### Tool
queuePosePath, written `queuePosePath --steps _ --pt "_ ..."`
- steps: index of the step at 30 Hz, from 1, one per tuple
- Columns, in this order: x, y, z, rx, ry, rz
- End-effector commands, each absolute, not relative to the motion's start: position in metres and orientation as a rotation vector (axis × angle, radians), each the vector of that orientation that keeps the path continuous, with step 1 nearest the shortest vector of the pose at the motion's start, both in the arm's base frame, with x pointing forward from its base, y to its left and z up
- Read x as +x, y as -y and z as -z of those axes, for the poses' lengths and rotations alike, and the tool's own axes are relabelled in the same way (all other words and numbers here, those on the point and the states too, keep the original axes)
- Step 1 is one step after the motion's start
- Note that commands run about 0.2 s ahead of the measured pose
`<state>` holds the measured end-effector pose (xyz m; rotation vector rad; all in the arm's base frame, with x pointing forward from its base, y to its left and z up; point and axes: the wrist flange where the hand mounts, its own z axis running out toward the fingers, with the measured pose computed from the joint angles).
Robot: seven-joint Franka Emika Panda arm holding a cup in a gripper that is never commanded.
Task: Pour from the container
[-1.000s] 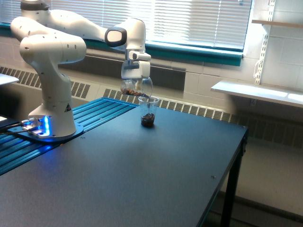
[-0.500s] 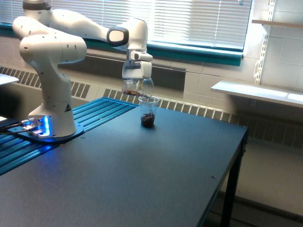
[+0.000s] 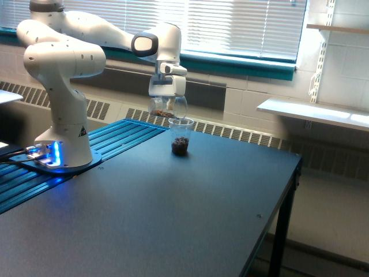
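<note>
A single exterior view covers the scene. The camera stands off the near side of the table (image 3: 173,219), somewhat above its top, and looks across it toward the window blinds (image 3: 230,26) and wall. The arm base (image 3: 60,156) falls at the exterior view's left, the table's corner and leg at the right. The distance is moderate: most of the arm and table top fit in frame.
</note>
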<state>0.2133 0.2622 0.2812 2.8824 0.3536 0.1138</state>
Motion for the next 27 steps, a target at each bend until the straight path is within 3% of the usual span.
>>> queuePosePath --steps 1,27 --pt "0.2136 -0.2658 -0.2795 2.871 -0.408 -0.072" --pt "0.2211 -0.2715 -0.2844 2.854 -0.458 -0.053"
